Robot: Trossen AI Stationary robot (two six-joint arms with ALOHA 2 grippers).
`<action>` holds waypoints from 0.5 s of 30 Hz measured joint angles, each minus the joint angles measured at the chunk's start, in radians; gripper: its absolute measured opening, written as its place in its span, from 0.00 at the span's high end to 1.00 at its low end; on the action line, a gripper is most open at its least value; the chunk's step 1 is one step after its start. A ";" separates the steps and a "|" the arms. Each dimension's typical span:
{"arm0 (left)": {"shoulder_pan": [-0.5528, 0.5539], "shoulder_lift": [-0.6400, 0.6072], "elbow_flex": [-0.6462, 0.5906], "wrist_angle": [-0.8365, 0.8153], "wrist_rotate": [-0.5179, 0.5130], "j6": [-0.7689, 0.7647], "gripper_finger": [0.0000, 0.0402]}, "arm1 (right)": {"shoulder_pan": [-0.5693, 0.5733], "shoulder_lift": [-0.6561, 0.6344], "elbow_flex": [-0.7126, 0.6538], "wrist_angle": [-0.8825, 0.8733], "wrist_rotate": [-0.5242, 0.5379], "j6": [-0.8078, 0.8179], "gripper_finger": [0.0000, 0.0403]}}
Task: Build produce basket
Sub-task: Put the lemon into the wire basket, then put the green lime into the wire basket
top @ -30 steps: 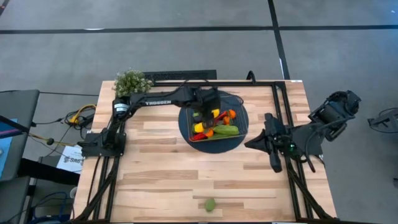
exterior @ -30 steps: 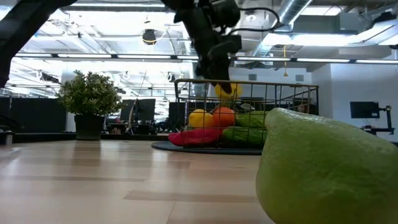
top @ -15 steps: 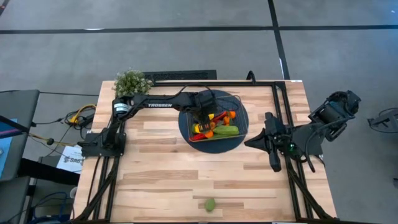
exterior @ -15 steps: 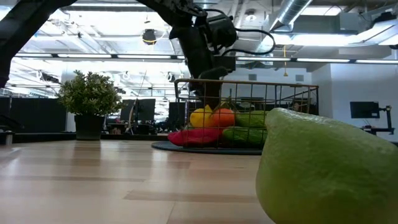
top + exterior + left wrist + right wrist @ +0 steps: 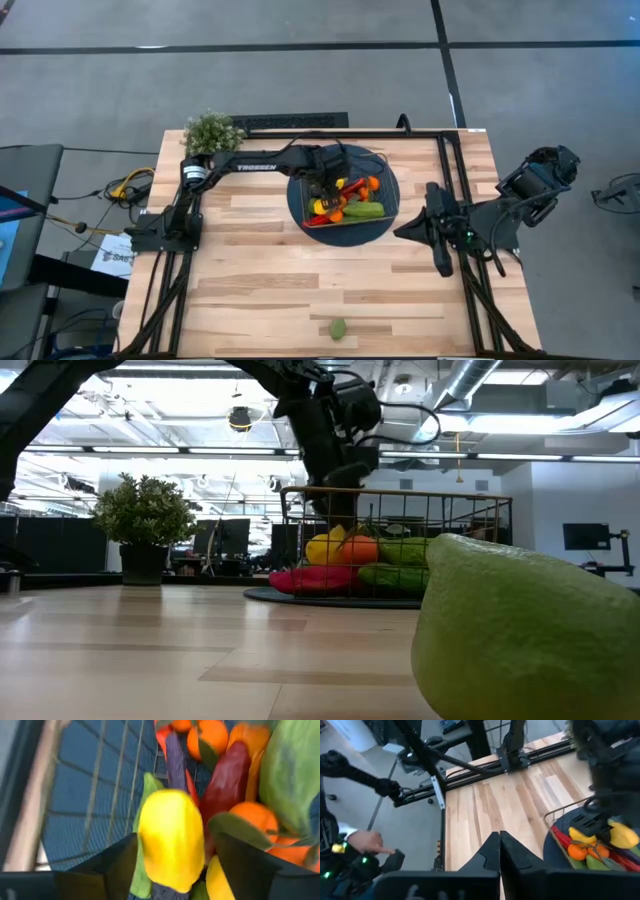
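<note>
The wire basket (image 5: 372,222) stands on a round dark blue mat (image 5: 391,190) at the table's far middle. It holds produce: red pepper (image 5: 225,780), oranges (image 5: 210,737), green cucumber (image 5: 365,210), purple eggplant (image 5: 175,762). My left gripper (image 5: 176,840) reaches down into the basket's left part (image 5: 324,190) and is open. A yellow piece (image 5: 170,820) lies on the pile between its fingers, with a gap showing on one side. A green lime (image 5: 339,328) lies alone near the front edge. My right gripper (image 5: 500,842) waits shut above the table's right side (image 5: 441,266).
A bushy green plant (image 5: 210,132) stands at the far left corner. In the low view the lime (image 5: 530,630) fills the near right. A person's hand (image 5: 365,840) shows beyond the table's edge in the right wrist view. Bare wood lies between basket and lime.
My left gripper has come down from above the basket's rim into the basket. The yellow piece, which hung near the rim's height under the fingers, now sits down among the other produce. My right arm has kept still.
</note>
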 joint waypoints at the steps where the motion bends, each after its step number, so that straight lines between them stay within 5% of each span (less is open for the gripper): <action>1: 0.000 0.000 0.014 -0.005 -0.001 0.001 0.36 | 0.000 0.000 0.000 0.000 -0.003 0.000 0.96; 7: -0.001 0.000 0.082 -0.053 -0.003 0.009 0.25 | 0.000 0.000 0.000 -0.001 -0.006 -0.001 0.96; 15: -0.054 -0.027 0.267 -0.347 -0.041 -0.020 0.22 | 0.001 0.000 0.000 -0.050 -0.094 0.073 0.96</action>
